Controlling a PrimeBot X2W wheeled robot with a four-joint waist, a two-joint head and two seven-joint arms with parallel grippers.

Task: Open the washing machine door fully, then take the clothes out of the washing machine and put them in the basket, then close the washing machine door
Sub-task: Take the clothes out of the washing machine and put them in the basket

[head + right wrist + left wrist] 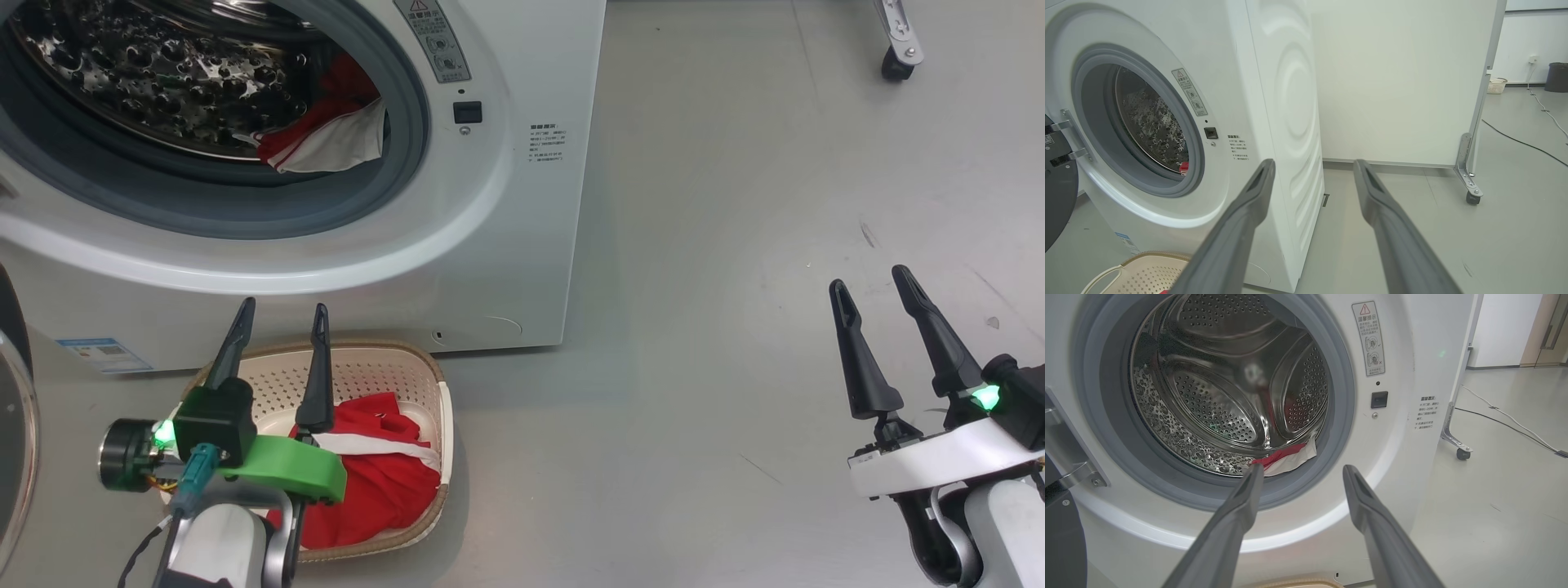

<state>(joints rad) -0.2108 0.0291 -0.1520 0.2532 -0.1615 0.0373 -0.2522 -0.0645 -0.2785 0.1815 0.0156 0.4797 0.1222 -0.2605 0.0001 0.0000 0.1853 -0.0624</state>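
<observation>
The white washing machine stands with its drum exposed. Its black-rimmed door is swung out to the far left. A red and white garment lies at the drum's lower right, against the grey seal. Another red garment with a white stripe lies in the cream basket on the floor before the machine. My left gripper hovers open over the basket, fingers empty, pointing at the drum opening. My right gripper is open and empty over bare floor at the right.
A white partition panel on castor feet stands right of the machine, with a cable on the grey floor beyond. The panel's castor shows at the head view's top right. Open floor lies right of the machine.
</observation>
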